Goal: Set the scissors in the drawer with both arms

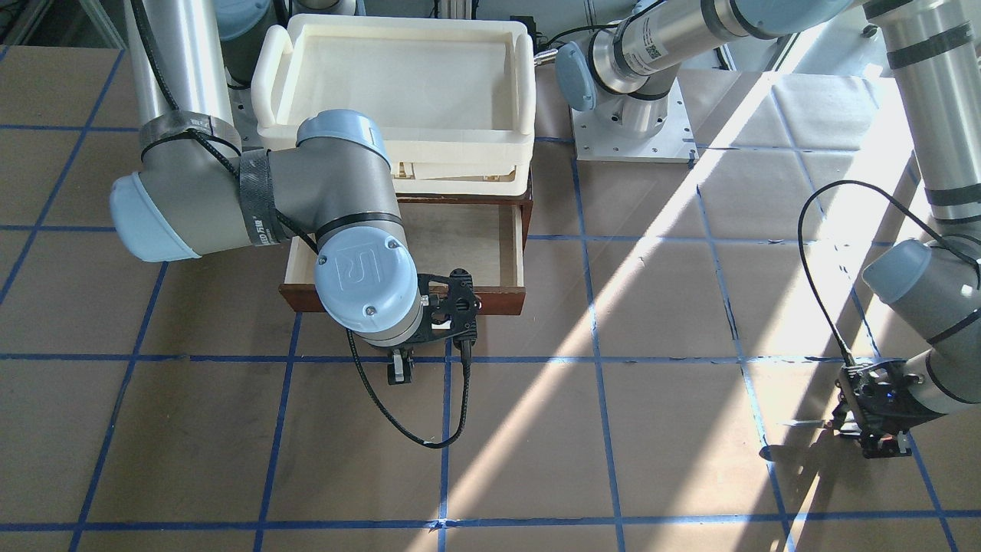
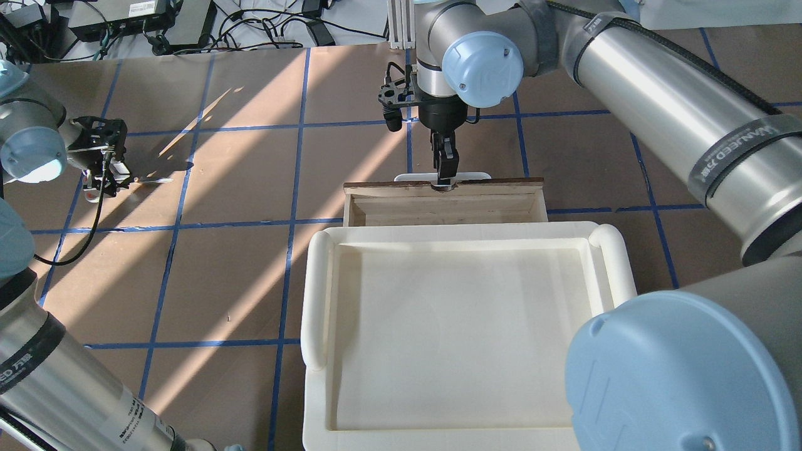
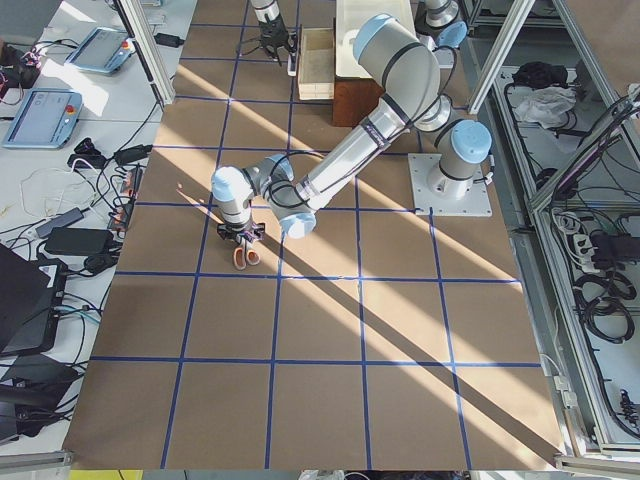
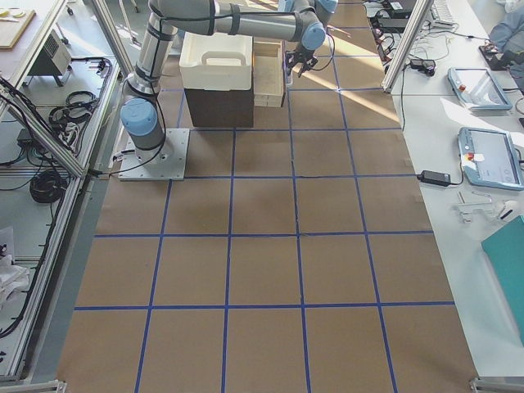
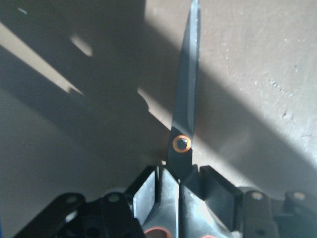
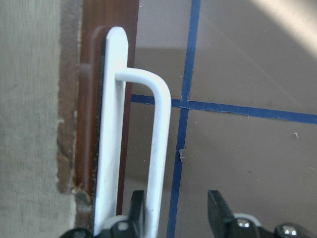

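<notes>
The scissors (image 5: 185,99) lie far out on the robot's left side of the table. Their dark blades (image 2: 153,181) point away from the wrist and the orange handles (image 3: 245,257) are under it. My left gripper (image 5: 176,183) is shut on the scissors just behind the orange-ringed pivot, low at the table (image 1: 866,433). The drawer (image 2: 438,210) is pulled open and shows its pale wood inside (image 1: 467,238). My right gripper (image 6: 176,198) is open, its fingers (image 6: 218,208) on either side of the white bar handle (image 6: 161,139) at the drawer's front (image 2: 443,178).
A cream plastic tray (image 2: 313,300) stands on top of the brown cabinet above the drawer (image 1: 521,100). The right arm's wrist (image 1: 360,268) hangs over the drawer's left part in the front-facing view. Brown table with blue tape lines (image 1: 598,360) and sun streaks lies all around.
</notes>
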Tool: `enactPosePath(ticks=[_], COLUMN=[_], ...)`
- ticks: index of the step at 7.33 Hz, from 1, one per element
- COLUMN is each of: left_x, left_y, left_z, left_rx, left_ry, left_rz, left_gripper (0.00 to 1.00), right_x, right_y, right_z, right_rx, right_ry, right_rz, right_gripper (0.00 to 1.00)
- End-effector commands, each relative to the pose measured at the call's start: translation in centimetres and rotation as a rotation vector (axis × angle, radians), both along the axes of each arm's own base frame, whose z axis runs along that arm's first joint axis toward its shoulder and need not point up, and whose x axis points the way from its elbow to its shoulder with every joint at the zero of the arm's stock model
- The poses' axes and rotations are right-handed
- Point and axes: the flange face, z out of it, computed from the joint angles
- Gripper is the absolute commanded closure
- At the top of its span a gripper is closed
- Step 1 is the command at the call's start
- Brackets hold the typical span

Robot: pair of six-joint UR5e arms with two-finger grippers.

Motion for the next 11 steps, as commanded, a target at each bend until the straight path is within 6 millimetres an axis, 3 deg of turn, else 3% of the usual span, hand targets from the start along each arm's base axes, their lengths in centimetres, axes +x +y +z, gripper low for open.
enactPosePath(ticks=[1, 3, 7, 9, 11], left_x=[-1.7, -6.8, -20.6, -27.9, -32.5], left_y=[-0.3, -0.8, -0.2, 1.1, 2.3], left_z=[2.7, 7.8, 15.8, 18.5, 19.6], left_rx=[-0.021, -0.025, -0.060, -0.062, -0.063], left_ry=[-0.013, -0.036, -0.056, -0.084, -0.063], left_rz=[-0.027, -0.098, -0.242, -0.268, -0.258], left_gripper=[1.00, 1.00, 1.00, 1.00, 1.00], right_x=[0.1, -1.3, -1.6, -0.9, -0.3], right_y=[-1.4, -2.8, -2.8, -2.6, -2.5], right_z=[0.8, 1.0, 1.1, 1.7, 2.5], right_rx=[-0.042, -0.064, -0.060, -0.071, -0.096], right_ry=[-0.016, -0.026, -0.035, -0.050, -0.066], right_rz=[0.016, 0.017, -0.014, -0.011, -0.007], right_gripper=[0.49, 0.48, 0.47, 0.48, 0.48])
